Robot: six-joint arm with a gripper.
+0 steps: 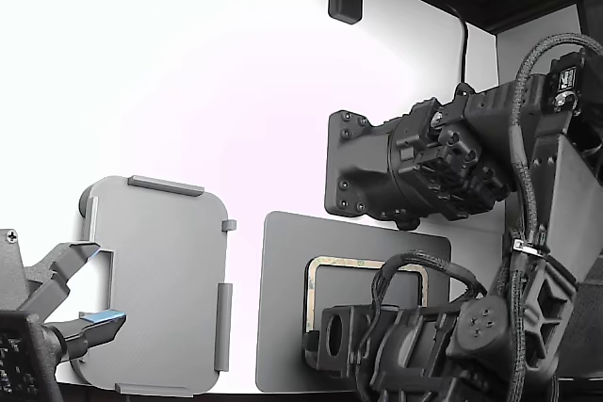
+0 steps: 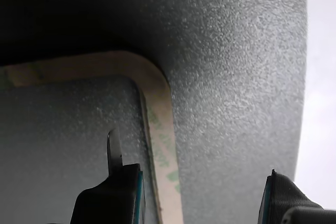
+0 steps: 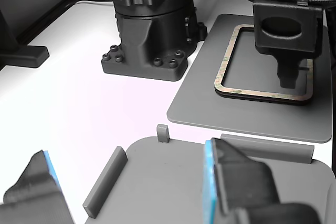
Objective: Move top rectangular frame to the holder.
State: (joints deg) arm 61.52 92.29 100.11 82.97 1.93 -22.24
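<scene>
My tool (image 2: 202, 195) hangs low over the top rectangular frame (image 2: 157, 103), jaws spread wide and gripping nothing. In the wrist view one finger (image 2: 113, 192) sits over the dark centre just inside the frame's tan border, the other finger (image 2: 286, 198) well outside it, over the dark grey mat (image 2: 236, 77) — so one long side of the frame runs between them. Whether either tip touches the surface I cannot tell.

The frame lies flat on that mat, its rounded corner plain in the wrist view and faint greenish patches along the border. In the other view the frame (image 3: 231, 51) shows a dark edge beneath its near side, as if more of the same lay stacked under it, and my tool (image 3: 287, 80) points down at its near right part.

In the exterior view the mat (image 1: 283, 308) lies on the white counter (image 1: 188, 91), with my arm's black base (image 1: 377, 171) standing just beyond it. The holder (image 1: 160, 280) — a light grey tray with raised tabs along its edges — sits on the counter toward the exterior view's left, apart from the mat by a narrow strip of white. A second gripper (image 1: 89, 294) with blue pads stands open at the holder's far edge, at the exterior view's left.
</scene>
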